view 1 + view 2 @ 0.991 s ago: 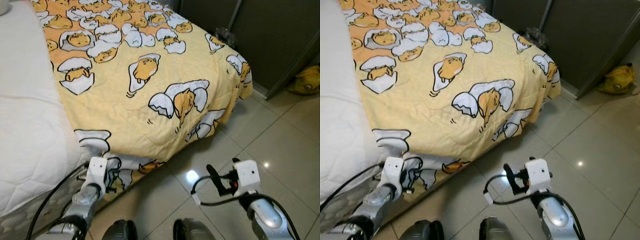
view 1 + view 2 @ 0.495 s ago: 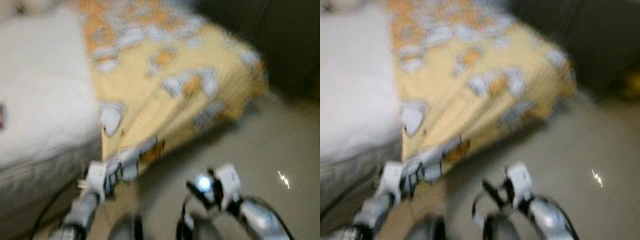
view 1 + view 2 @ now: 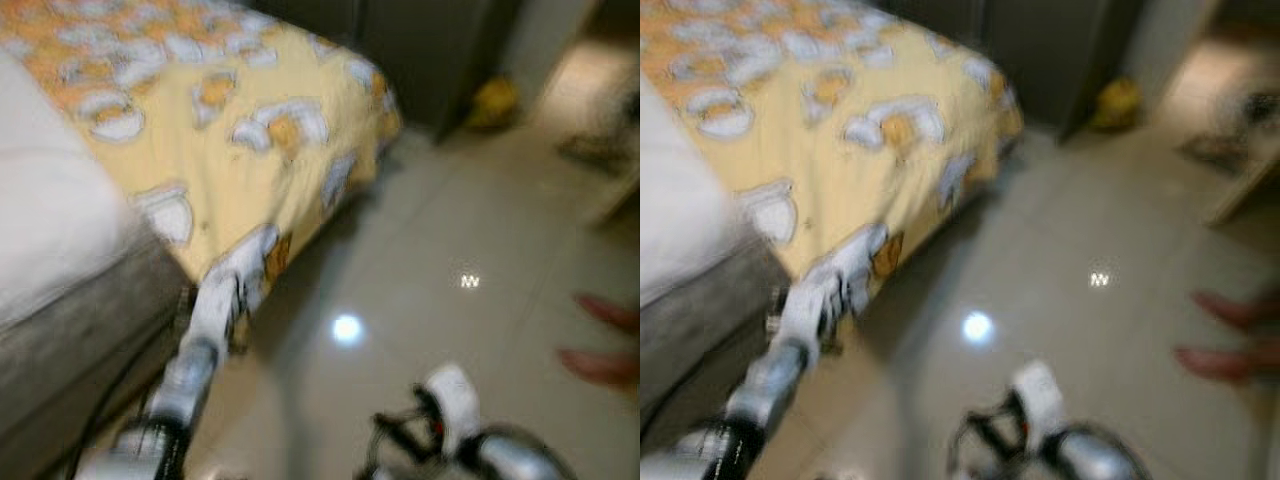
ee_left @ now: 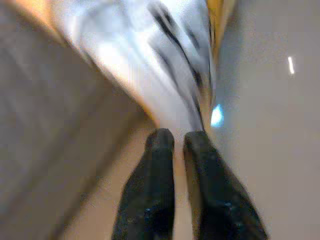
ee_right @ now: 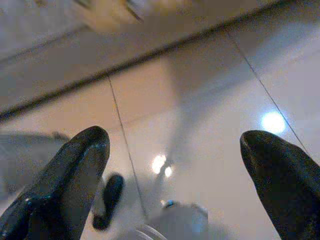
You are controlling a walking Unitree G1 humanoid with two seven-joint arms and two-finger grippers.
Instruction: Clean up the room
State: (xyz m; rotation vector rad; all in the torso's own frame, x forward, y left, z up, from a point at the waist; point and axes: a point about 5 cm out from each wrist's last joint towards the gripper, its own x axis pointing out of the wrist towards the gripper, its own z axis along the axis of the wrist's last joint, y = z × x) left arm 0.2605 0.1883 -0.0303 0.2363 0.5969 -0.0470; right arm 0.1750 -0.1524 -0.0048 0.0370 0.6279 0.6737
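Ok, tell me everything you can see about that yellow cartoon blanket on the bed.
The yellow quilted blanket, printed with white-and-orange egg cartoon figures, looks like soft, thin fabric. It is spread across the bed, beside bare white mattress, and drapes over the corner toward the glossy tiled floor. Its hanging lower corner is mostly white with black outlines. The left hand has its two black fingers nearly together at that corner, apparently pinching it, though blur hides the exact contact.

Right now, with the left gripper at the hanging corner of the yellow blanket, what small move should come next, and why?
Probably lift the left gripper up and over the mattress. Its fingers look nearly closed at the blanket corner, which droops toward the tiled floor. The right gripper hangs open above the floor, holding nothing. The blur leaves the grip itself uncertain.
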